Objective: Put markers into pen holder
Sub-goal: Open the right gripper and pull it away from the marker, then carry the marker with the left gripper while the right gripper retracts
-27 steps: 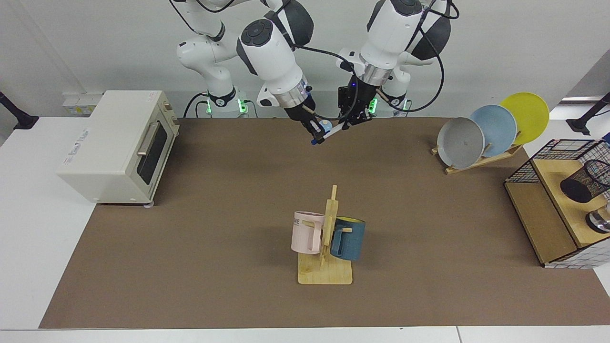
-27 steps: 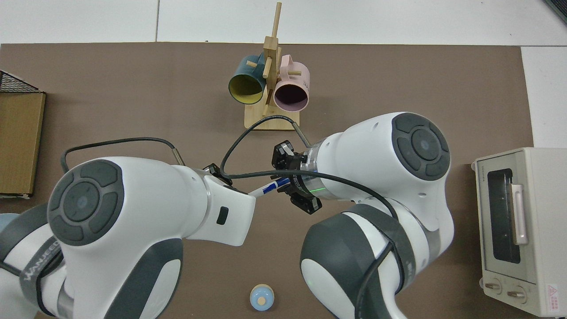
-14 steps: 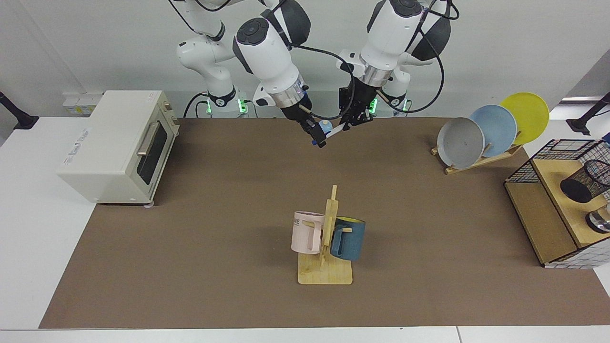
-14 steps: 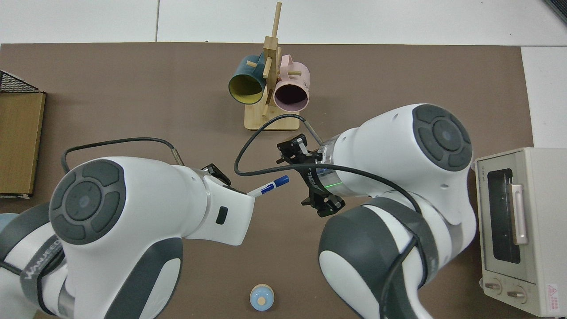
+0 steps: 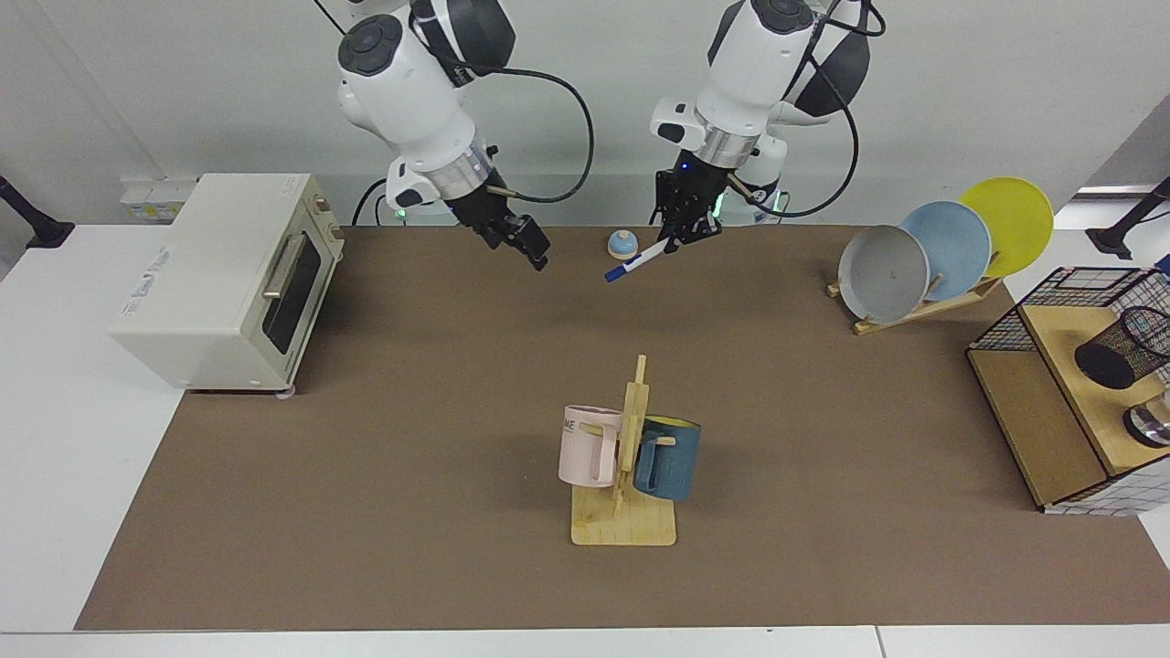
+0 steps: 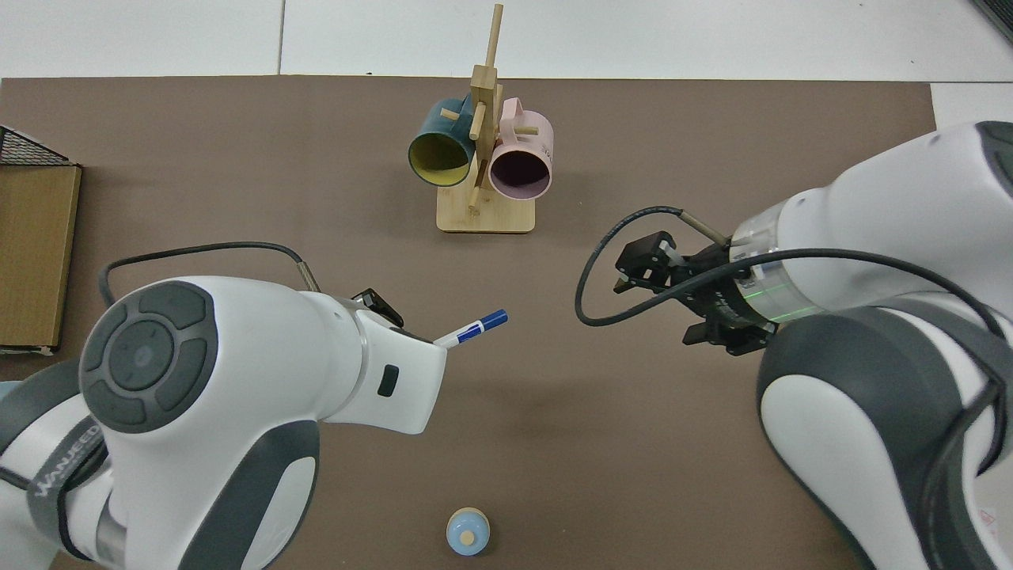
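Left gripper (image 5: pixel 677 239) pinches the marker (image 5: pixel 634 261) by one end, right gripper (image 5: pixel 528 249) empty; it could swing or slip before reaching the far holder (image 5: pixel 1117 346).

One camera stands across the table from the two arms, raised and tilted down, far enough back to take in the whole brown mat (image 5: pixel 384 439), from the toaster oven (image 5: pixel 224 283) to the wire basket (image 5: pixel 1079 302). The other hangs above the arms, looking straight down, closer in and turned the opposite way. Both share the mug rack (image 5: pixel 626 466) (image 6: pixel 484 158) and the mat's middle.
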`<state>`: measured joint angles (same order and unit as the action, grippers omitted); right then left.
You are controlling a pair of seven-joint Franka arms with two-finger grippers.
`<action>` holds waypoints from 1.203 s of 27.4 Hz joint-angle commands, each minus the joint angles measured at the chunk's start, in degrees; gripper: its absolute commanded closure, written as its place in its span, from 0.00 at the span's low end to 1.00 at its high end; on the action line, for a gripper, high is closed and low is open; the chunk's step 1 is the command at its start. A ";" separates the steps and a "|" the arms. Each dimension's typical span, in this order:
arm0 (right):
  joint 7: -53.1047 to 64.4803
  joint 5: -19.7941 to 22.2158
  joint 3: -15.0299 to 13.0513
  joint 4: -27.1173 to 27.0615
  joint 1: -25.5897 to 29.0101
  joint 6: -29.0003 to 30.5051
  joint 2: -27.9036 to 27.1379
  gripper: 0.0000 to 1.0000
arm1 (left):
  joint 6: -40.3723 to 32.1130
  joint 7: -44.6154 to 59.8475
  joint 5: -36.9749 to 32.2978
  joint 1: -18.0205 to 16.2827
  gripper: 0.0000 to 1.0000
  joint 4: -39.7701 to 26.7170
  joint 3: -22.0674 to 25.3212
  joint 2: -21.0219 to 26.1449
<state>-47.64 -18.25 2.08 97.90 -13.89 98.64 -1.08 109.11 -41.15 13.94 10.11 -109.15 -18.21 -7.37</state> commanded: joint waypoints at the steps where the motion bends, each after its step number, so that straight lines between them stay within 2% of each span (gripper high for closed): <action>1: 12.54 5.05 0.55 0.36 3.34 -3.72 1.61 0.00 | -0.39 -0.86 -1.63 -0.09 1.00 -1.33 0.37 -1.33; 5: 21.33 10.33 0.55 0.36 5.18 -4.42 2.05 0.00 | -0.39 -0.94 -1.81 -0.17 1.00 -1.33 0.54 -1.33; 10: 31.80 17.44 0.55 0.27 6.68 -4.43 2.40 0.00 | -1.53 -1.03 -5.23 -1.23 1.00 -1.24 0.54 -1.24; 12: 34.35 18.86 0.47 0.27 6.77 -4.43 2.49 0.00 | -2.06 -1.12 -6.29 -1.67 1.00 -1.24 0.54 -1.16; 16: 35.24 18.60 -0.67 0.27 7.65 -3.46 2.66 0.00 | -3.99 -3.75 -10.06 -2.90 1.00 -1.15 0.63 -1.24; 23: 35.33 18.51 -0.68 0.27 8.79 -2.23 3.10 0.00 | -6.72 -10.07 -18.85 -6.85 1.00 -0.80 0.63 -1.24; 28: 36.91 18.69 -0.76 0.19 9.84 -4.94 3.10 0.00 | -6.90 -19.21 -25.62 -11.85 1.00 -0.54 0.63 -1.16; 33: 38.93 18.34 -1.03 -5.51 10.64 -9.43 2.58 0.00 | -6.81 -23.96 -31.24 -15.29 1.00 -0.45 0.63 -1.16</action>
<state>-12.01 -0.27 0.78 97.08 -4.66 93.45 1.45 103.00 -60.68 -12.95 -2.29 -109.16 -17.06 -7.39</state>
